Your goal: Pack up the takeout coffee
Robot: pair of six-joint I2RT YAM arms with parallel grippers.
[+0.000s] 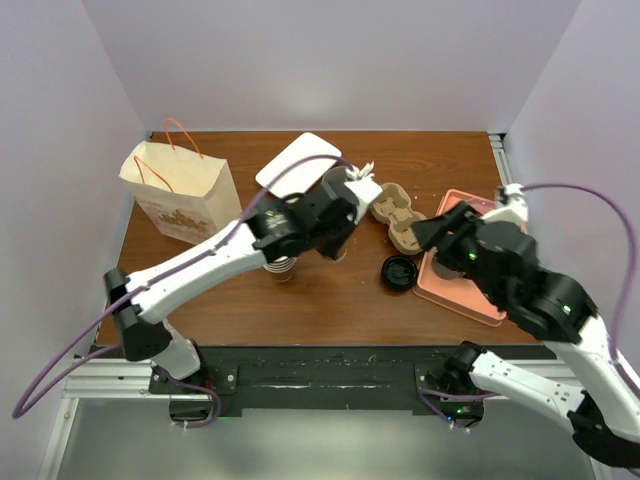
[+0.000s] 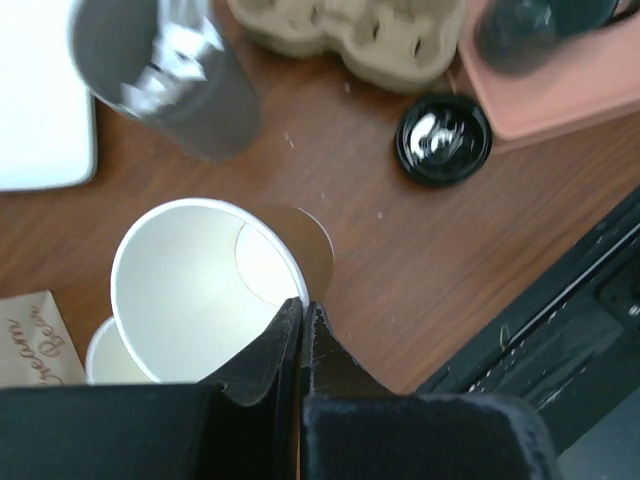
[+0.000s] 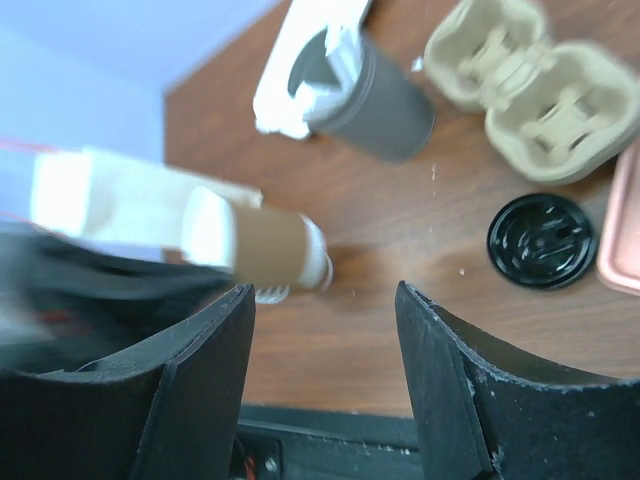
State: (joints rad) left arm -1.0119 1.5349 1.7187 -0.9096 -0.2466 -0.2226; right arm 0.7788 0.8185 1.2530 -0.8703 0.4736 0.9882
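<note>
My left gripper (image 2: 303, 312) is shut on the rim of a lidless cream paper cup (image 2: 195, 290) with a brown sleeve and holds it above the table. The same cup shows blurred in the right wrist view (image 3: 262, 245). A round black lid (image 2: 443, 138) lies loose on the wood, right of the cup; it also shows in the top view (image 1: 399, 271). No capped cup is in view. The paper bag (image 1: 180, 190) stands at the far left. My right gripper (image 3: 325, 330) is open and empty, over the pink tray (image 1: 470, 292).
A stack of lidless cups (image 1: 281, 268) stands under the left arm. A dark grey cup of white utensils (image 1: 362, 185), a white board (image 1: 298, 160) and a pulp cup carrier (image 1: 397, 215) sit at the back middle.
</note>
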